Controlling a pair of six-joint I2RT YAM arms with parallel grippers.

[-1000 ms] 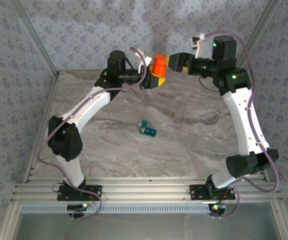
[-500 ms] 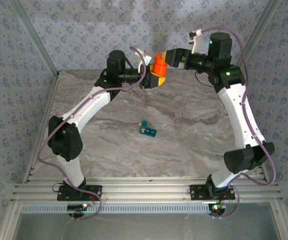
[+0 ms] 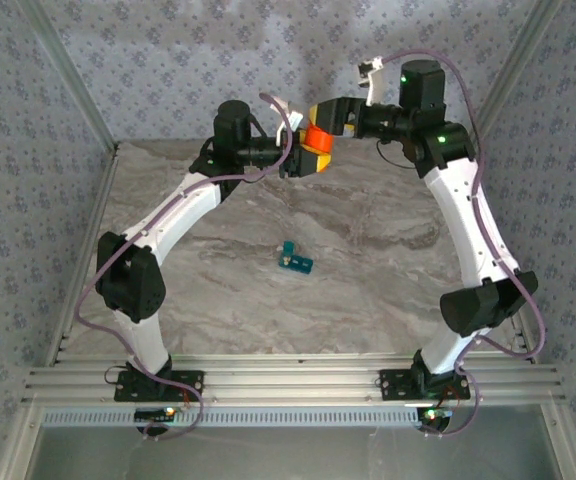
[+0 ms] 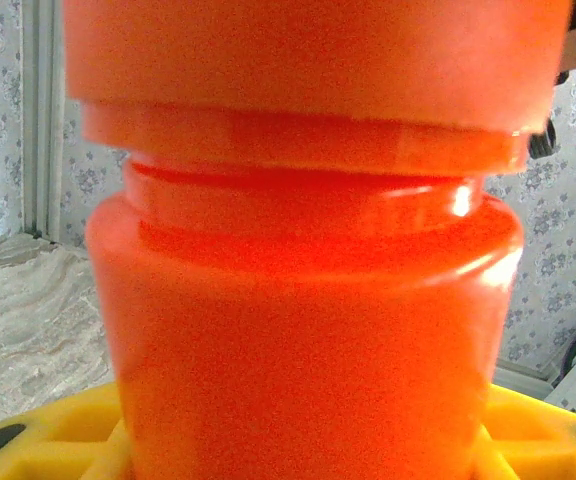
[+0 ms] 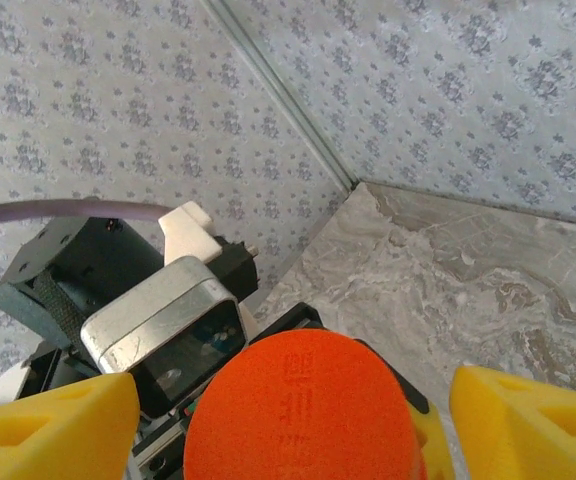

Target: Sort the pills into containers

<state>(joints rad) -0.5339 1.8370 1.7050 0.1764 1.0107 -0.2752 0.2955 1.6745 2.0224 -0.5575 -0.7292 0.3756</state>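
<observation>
The orange bottle, upper centre, is pinched by the left gripper. The spread right gripper should be centred around the cap before it is closed.

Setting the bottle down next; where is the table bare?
Bare marble table lies either side of the teal pill box and between it and the near rail. Crowded at the far edge: left end effector holds the orange bottle, right end effector straddles its cap.

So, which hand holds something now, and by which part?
The left hand holds the orange bottle by its body; the right hand stands open around the cap, not gripping.
</observation>
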